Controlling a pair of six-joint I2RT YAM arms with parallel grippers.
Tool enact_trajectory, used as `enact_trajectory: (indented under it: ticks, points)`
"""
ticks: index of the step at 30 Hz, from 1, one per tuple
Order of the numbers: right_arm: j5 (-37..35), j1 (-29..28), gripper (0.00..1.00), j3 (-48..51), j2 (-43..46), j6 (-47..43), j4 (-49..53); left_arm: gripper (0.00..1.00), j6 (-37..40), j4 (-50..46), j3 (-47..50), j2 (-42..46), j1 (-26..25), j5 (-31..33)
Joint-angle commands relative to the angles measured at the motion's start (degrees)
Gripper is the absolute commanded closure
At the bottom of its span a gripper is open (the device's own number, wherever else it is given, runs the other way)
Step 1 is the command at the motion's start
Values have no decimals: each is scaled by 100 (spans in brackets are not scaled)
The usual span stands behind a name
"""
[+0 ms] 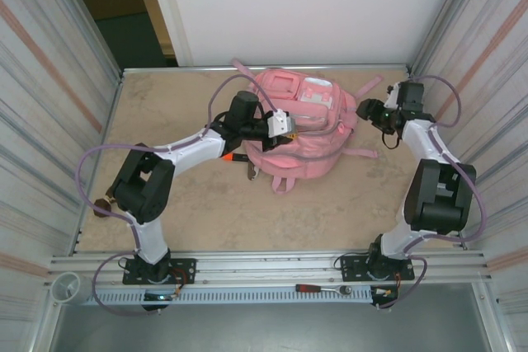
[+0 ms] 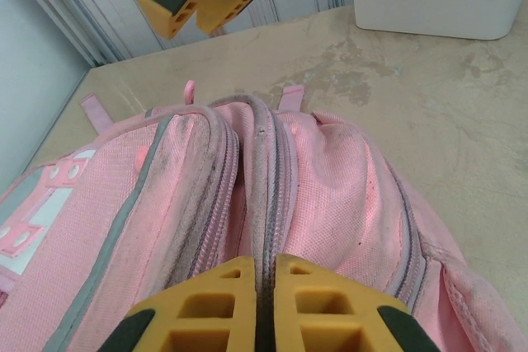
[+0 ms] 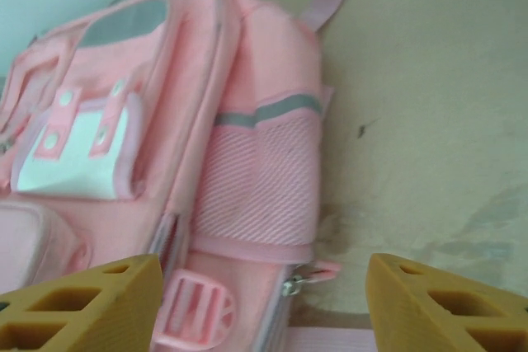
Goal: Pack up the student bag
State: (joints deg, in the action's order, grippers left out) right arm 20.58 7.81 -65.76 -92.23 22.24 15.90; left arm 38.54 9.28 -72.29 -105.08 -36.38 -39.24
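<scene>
On the table [image 1: 165,204] lies the student bag [image 1: 318,144], pink with grey trim.

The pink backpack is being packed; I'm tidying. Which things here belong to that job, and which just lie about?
Job:
pink backpack
left claw
right claw

Lying about:
red-handled tool on the front rail
white cup at the near-left corner

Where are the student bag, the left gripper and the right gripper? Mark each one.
student bag [image 1: 318,146], top external view, on its pink front panel.
left gripper [image 2: 264,278], left wrist view, between its shut yellow fingertips.
right gripper [image 3: 264,274], right wrist view, in the gap between its open fingertips.
</scene>
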Motion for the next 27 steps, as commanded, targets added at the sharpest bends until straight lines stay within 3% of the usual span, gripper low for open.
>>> enact_trajectory:
  ticks: [1,4,9,13,15,21,23,27]
  points:
    - [61,-144,34,-348,-278,146,83,100,-319,399,-110,23,-62,-192]
    - [390,-2,33,-760,-801,472,-42,98,-422,399,-105,-4,-79,-184]
    - [-65,3,28,-2006,-2155,529,630,99,-428,408,-117,-43,-161,-149]
    - [-36,-76,31,-2520,-2902,500,902,98,-452,400,-225,-98,-201,-151]
    - [-2,-65,40,-2565,-3044,486,897,98,-484,376,-338,-151,-209,-138]
    - [189,399,95,-1874,-2320,592,430,96,-817,351,-855,-416,-204,418]
    - [230,607,100,-1535,-1943,702,237,95,-1045,463,-1043,-564,-206,777]
    - [462,861,100,-863,-1184,1019,-203,92,-1535,506,-1472,-841,-62,1310]
